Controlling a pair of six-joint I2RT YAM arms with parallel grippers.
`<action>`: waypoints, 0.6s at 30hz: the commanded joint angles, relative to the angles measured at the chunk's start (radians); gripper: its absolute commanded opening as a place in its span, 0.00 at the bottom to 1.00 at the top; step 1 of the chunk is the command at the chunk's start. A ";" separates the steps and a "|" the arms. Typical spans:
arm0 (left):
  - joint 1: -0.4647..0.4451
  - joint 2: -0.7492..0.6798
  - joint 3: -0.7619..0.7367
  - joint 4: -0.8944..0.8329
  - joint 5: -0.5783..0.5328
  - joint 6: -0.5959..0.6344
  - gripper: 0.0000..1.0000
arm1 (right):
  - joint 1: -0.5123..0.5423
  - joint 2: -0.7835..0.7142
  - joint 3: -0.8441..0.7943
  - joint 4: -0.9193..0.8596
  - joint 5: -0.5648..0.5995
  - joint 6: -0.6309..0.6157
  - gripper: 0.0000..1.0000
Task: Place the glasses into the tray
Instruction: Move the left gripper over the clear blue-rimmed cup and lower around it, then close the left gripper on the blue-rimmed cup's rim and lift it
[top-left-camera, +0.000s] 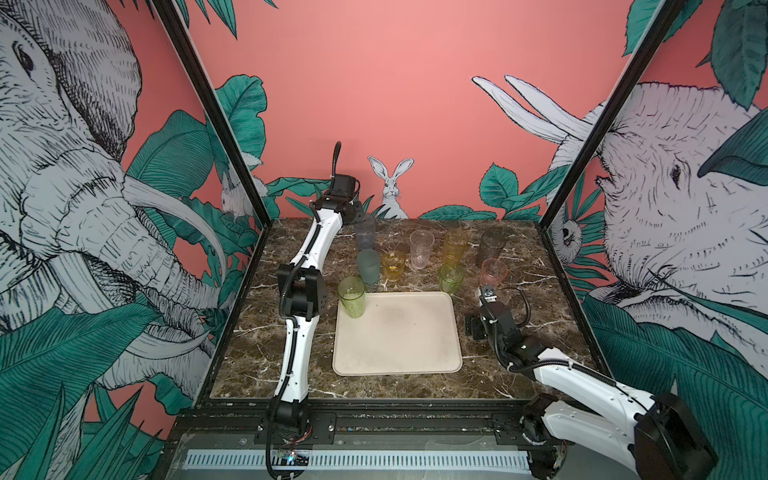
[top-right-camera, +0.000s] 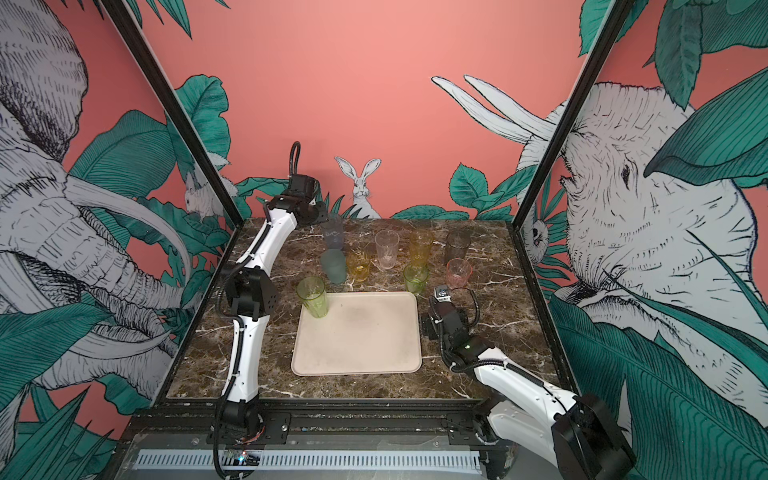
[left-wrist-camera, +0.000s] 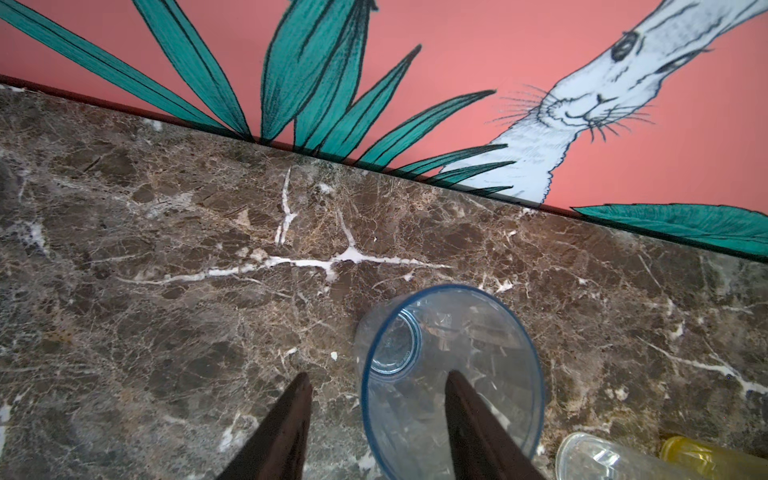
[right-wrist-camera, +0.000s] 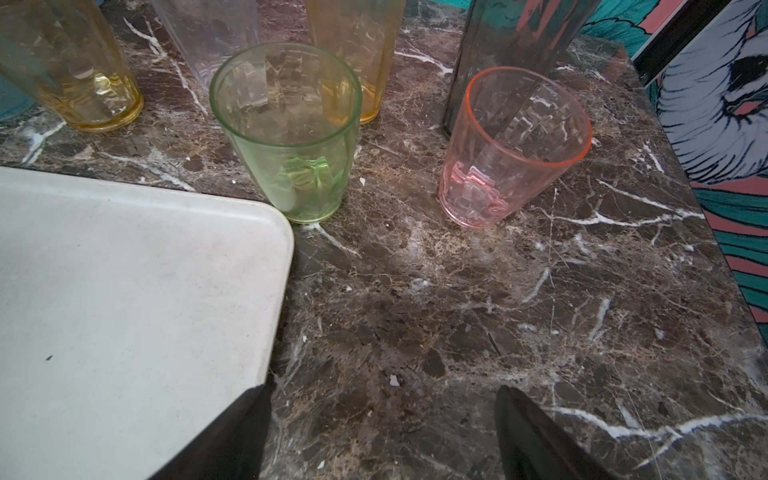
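Standing upright near the back edge of the counter (top-left-camera: 249, 357), the pale blue tumbler (left-wrist-camera: 478, 332) has the left jaws straddling its rim, part open, not pinching. Right jaws gape beside the tray (top-left-camera: 399, 365), which holds one yellow-green tumbler (top-left-camera: 351, 297).

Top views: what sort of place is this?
Probably a staged robot test booth, not a home: marble-look tabletop, printed jungle-animal wall panels, left arm and right arm bolted to a front rail.

Matt cream tray (top-left-camera: 399, 332), glossy marble tabletop (top-left-camera: 257, 353)

Yellow-green glass (top-right-camera: 312, 297) at tray (top-right-camera: 357, 345) far-left corner
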 joint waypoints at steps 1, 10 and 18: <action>0.010 0.019 0.025 0.009 0.035 -0.038 0.52 | -0.005 -0.020 -0.010 0.018 0.025 -0.008 0.87; 0.020 0.033 0.026 -0.004 0.048 -0.043 0.38 | -0.005 -0.022 -0.009 0.016 0.026 -0.007 0.87; 0.022 0.030 0.020 -0.028 0.075 -0.037 0.24 | -0.005 -0.020 -0.004 0.008 0.029 -0.009 0.87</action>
